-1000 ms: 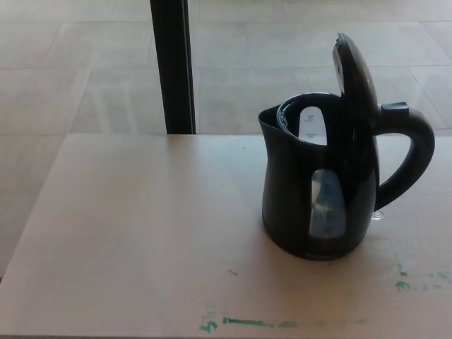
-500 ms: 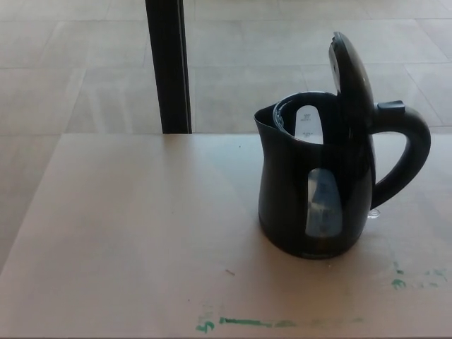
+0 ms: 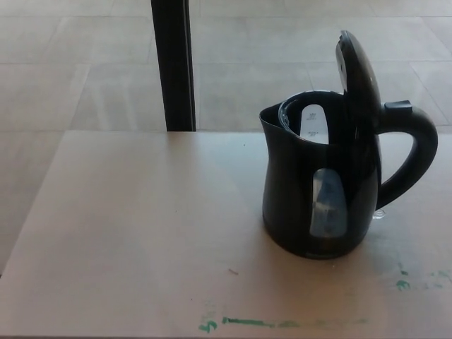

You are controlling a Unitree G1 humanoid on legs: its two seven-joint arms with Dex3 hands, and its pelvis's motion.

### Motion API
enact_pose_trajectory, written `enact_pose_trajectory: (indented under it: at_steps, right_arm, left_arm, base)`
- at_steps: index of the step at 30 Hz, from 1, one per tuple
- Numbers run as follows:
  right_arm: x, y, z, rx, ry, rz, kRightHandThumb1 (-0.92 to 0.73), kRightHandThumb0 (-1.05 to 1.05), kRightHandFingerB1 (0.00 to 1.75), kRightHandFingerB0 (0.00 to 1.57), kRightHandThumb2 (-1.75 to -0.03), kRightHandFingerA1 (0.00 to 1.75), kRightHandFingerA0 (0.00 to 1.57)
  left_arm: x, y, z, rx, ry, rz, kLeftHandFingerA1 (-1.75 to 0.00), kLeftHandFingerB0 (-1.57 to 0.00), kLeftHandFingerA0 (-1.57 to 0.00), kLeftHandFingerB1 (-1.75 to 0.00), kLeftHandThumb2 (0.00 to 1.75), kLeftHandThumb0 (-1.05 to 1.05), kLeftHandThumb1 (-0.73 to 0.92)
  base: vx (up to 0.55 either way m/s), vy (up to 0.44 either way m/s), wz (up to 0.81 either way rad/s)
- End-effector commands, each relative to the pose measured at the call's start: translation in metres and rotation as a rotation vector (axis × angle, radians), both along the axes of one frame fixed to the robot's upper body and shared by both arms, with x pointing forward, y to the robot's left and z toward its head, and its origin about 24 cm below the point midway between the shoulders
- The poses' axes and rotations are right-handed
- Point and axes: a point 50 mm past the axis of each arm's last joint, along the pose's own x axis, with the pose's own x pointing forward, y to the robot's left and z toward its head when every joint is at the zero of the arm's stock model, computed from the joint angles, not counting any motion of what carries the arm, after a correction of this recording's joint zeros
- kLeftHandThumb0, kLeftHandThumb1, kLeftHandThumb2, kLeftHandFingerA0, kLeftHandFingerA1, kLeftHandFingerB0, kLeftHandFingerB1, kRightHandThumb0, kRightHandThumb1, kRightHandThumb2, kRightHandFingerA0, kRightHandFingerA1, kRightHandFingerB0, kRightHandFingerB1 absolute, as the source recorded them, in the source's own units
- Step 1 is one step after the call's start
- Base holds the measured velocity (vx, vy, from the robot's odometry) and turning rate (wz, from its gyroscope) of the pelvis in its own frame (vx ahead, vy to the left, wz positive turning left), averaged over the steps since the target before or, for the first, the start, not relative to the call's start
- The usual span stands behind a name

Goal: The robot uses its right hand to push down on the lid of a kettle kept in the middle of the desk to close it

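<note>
Standing unmoved on the desk (image 3: 127,233), kettle (image 3: 318,191) with lid (image 3: 359,74) still upright; neither hand visible.

Only the camera has moved: the whole picture has shifted a little, so that the kettle (image 3: 321,180), its upright open lid (image 3: 357,74), the desk (image 3: 134,233) and the dark post (image 3: 173,63) beyond its far edge all sit slightly further right than half a second ago, close to where they were a second ago. Relative to one another none of these things has changed place. The lid stands open just as it did, and the green marks (image 3: 254,323) on the near edge have slid along with the rest.
</note>
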Motion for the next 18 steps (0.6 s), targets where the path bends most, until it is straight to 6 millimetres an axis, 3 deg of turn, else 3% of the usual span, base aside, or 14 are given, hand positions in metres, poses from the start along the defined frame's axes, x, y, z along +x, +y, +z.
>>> enact_pose_trajectory:
  at_steps: [1,2,3,4,5,6,11,12,13,15,16,17,18]
  right_arm:
    - [0.021,0.02,-0.005,-0.149,0.12,-0.033,-0.63,-0.65,0.56,0.42,-1.02,0.65,0.52]
    - [0.026,0.023,-0.007,-0.14,0.145,-0.025,-0.78,-0.69,0.42,0.49,-0.64,0.58,0.59]
    - [0.029,0.026,-0.008,-0.142,0.158,-0.021,-0.78,-0.71,0.42,0.46,-0.64,0.57,0.57]
    - [0.032,0.028,-0.008,-0.157,0.164,-0.023,-0.78,-0.71,0.42,0.45,-0.64,0.56,0.56]
    - [0.034,0.03,-0.009,-0.167,0.167,-0.026,-0.78,-0.71,0.42,0.45,-0.64,0.56,0.56]
    - [0.041,0.033,-0.008,-0.186,0.168,-0.031,-0.8,-0.66,0.43,0.47,-0.64,0.57,0.57]
    - [0.052,0.039,-0.007,-0.277,0.171,-0.048,-0.79,-0.66,0.45,0.51,-0.64,0.6,0.59]
    - [0.055,0.041,-0.006,-0.291,0.196,-0.053,-0.79,-0.69,0.42,0.52,-0.63,0.57,0.61]
    - [0.058,0.042,-0.005,-0.306,0.216,-0.053,-0.79,-0.69,0.42,0.51,-0.64,0.56,0.61]
    - [0.061,0.043,-0.005,-0.322,0.222,-0.041,-0.79,-0.69,0.43,0.5,-0.64,0.56,0.6]
    - [0.063,0.043,-0.004,-0.333,0.237,-0.035,-0.62,-0.68,0.55,0.42,-1.01,0.63,0.52]
    - [0.064,0.044,-0.004,-0.338,0.243,-0.031,-0.78,-0.69,0.42,0.49,-0.63,0.55,0.59]
    - [0.065,0.044,-0.004,-0.337,0.243,-0.03,-0.78,-0.69,0.42,0.49,-0.63,0.55,0.59]
  left_arm:
    - [-0.002,0.006,0.004,0.026,0.01,-0.02,-0.59,-0.35,-0.46,-0.52,1.1,-0.83,0.72]
    - [-0.003,0.006,0.004,0.02,0.005,-0.013,-0.48,-0.4,-0.51,-0.41,0.68,-0.86,0.91]
    - [-0.003,0.006,0.004,0.016,0.001,-0.008,-0.47,-0.41,-0.5,-0.41,0.68,-0.87,0.9]
    - [-0.003,0.006,0.005,0.011,-0.004,-0.003,-0.58,-0.34,-0.43,-0.53,1.08,-0.83,0.71]
    - [-0.003,0.006,0.005,0.005,-0.009,0.001,-0.58,-0.34,-0.43,-0.53,1.08,-0.83,0.71]
    - [-0.002,0.006,0.005,0.006,-0.007,0.011,-0.47,-0.39,-0.51,-0.4,0.67,-0.86,0.9]
    - [-0.002,0.006,0.005,0.008,-0.011,0.008,-0.48,-0.4,-0.52,-0.41,0.67,-0.86,0.91]
    - [-0.003,0.007,0.006,0.019,0.008,-0.012,-0.5,-0.39,-0.51,-0.44,0.82,-0.92,0.77]
    - [-0.004,0.008,0.006,0.015,0.001,-0.023,-0.46,-0.4,-0.49,-0.4,0.68,-0.86,0.92]
    - [-0.005,0.008,0.006,0.015,0.002,-0.02,-0.47,-0.39,-0.5,-0.4,0.68,-0.85,0.92]
    - [-0.006,0.008,0.006,0.013,-0.001,-0.014,-0.47,-0.39,-0.5,-0.4,0.68,-0.85,0.91]
    - [-0.007,0.008,0.006,0.01,-0.001,-0.007,-0.46,-0.4,-0.5,-0.4,0.67,-0.86,0.91]
    - [-0.008,0.007,0.005,0.007,0.003,-0.002,-0.46,-0.4,-0.5,-0.4,0.67,-0.86,0.91]
  base:
    - [0.0,0.0,0.0]
    - [0.0,0.0,0.0]
    - [0.0,0.0,0.0]
    - [0.0,0.0,0.0]
    - [0.0,0.0,0.0]
    - [0.0,0.0,0.0]
    - [0.0,0.0,0.0]
    - [0.0,0.0,0.0]
    - [0.0,0.0,0.0]
    - [0.0,0.0,0.0]
    - [0.0,0.0,0.0]
    - [0.0,0.0,0.0]
    - [0.0,0.0,0.0]
